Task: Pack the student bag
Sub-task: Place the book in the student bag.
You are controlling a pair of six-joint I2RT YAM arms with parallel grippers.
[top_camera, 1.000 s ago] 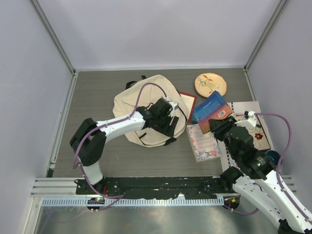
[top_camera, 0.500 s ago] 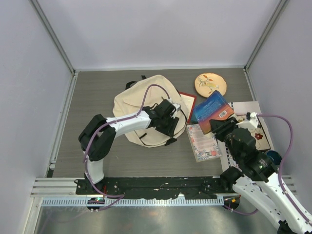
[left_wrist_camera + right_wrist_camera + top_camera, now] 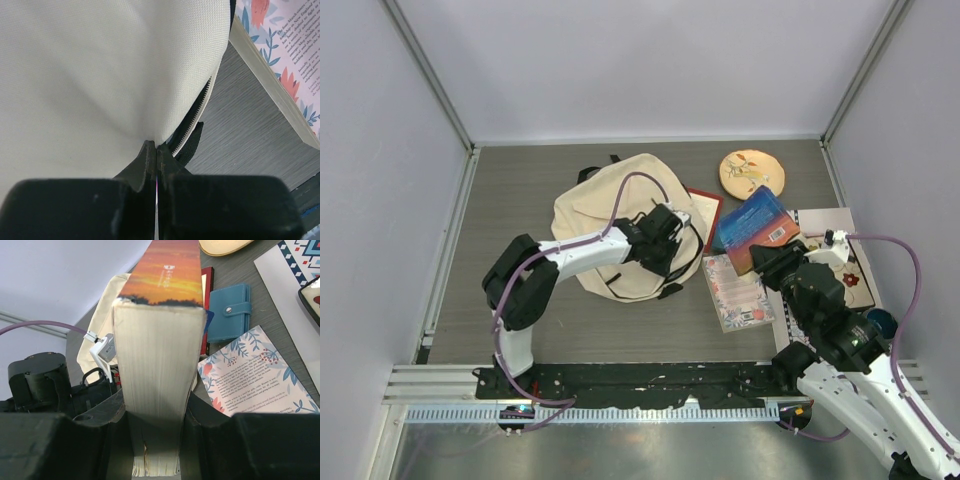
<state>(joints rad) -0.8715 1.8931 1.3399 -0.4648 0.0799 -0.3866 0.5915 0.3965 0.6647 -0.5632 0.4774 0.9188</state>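
The left gripper (image 3: 665, 262) is closed, its two black fingers pressed together on a pinch of cloth at the near right edge of the large cream fabric student bag (image 3: 610, 215). In the left wrist view the fingertips of the left gripper (image 3: 156, 150) meet right at a pucker in the student bag (image 3: 100, 75), just beside its pale zip (image 3: 192, 120) and a thin black strap (image 3: 192, 142).

The student bag lies flat on the grey wood-grain table (image 3: 510, 200), slightly left of centre.

To the right of the bag, the right gripper (image 3: 772, 262) is clamped on a thick book with a blue and orange cover (image 3: 755, 228), held off the table. In the right wrist view the right gripper (image 3: 157, 410) squeezes the thick book (image 3: 160, 365) by both covers, with the cream page edges facing the camera.

A flat paperback with a pale floral cover (image 3: 735, 292) lies on the table just right of the bag's near corner. A red-edged flat item (image 3: 705, 210) touches the bag's right side. A small blue snap wallet (image 3: 229, 312) sits right of that. A round tan disc with embroidery (image 3: 752, 173) lies beyond the bag's far right side, well apart from it.
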